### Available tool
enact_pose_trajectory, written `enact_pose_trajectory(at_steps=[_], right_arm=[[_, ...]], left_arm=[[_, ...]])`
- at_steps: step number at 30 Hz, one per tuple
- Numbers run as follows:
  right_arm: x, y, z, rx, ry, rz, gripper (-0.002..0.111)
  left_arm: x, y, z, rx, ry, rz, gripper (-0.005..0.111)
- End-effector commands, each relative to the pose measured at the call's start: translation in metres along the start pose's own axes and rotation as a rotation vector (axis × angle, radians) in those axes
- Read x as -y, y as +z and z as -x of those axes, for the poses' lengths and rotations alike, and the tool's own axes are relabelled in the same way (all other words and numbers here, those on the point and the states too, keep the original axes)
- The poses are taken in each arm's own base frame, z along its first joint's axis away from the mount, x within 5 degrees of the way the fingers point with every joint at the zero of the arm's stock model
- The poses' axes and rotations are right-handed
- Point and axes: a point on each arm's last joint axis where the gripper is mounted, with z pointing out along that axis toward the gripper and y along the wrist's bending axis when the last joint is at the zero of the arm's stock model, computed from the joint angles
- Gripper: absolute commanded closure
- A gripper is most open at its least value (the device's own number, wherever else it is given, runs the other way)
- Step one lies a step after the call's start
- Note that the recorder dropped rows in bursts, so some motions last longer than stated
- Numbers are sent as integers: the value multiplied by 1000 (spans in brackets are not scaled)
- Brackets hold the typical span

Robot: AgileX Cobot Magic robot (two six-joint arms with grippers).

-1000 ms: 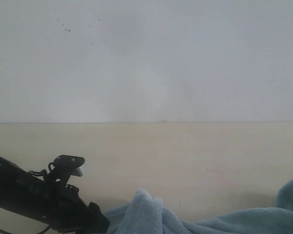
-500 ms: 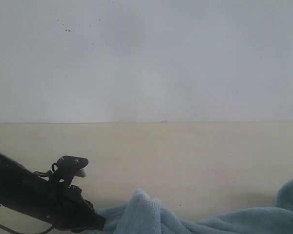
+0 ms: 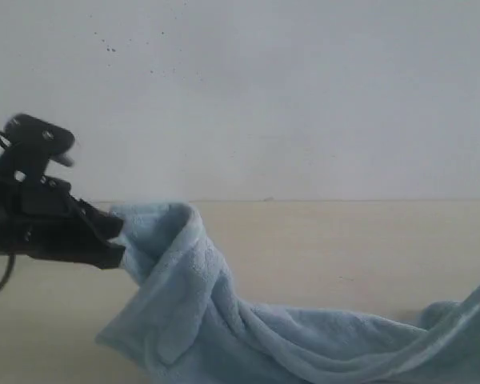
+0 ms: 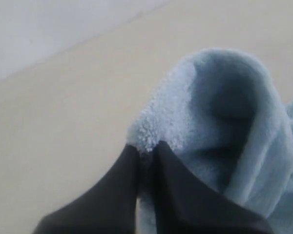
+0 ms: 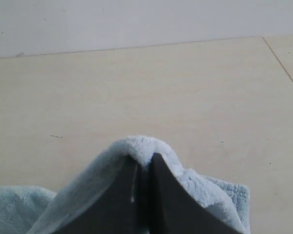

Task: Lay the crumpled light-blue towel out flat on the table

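Observation:
The light-blue fluffy towel (image 3: 200, 312) hangs in folds from my left gripper (image 3: 118, 240) at the left of the exterior view and trails low across to the right edge. My left gripper (image 4: 145, 150) is shut on a bunched edge of the towel (image 4: 224, 112), held well above the pale beige table (image 3: 344, 240). My right gripper (image 5: 142, 161) is shut on another fold of the towel (image 5: 205, 190), which drapes over its fingers. The right gripper itself is out of the exterior view. No white tag shows.
A white-grey wall (image 3: 264, 96) rises behind the table's far edge. A thin seam (image 5: 283, 66) crosses the table in the right wrist view. Bare beige surface lies beyond the towel.
My left arm has risen sharply from low at the front, lifting the towel's edge up with it. The cloth now stretches out between left and right instead of lying bunched low.

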Motion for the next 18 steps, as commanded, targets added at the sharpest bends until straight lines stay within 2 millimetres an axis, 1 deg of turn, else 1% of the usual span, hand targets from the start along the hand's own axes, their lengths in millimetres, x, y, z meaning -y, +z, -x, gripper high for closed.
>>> enact_pose_trajectory(at_steps=[1,5,10,13,15,18], right_arm=[[0,-7,6,61,-18,-2,107],[-1,-16,14,81,-26,1,107],[-11,-27,32,86,-120,28,107],[-11,-40,43,127,-108,18,107],[-9,-52,50,186,-82,3,107],[-5,-67,51,229,-70,-37,107]], left_arm=[[2,-40,21,131,24,19,103],[2,-71,31,207,64,9,103],[-1,-106,32,232,96,42,103],[-3,-124,29,208,98,72,103],[-2,-137,27,202,115,102,103],[-1,-156,24,198,155,148,103]])
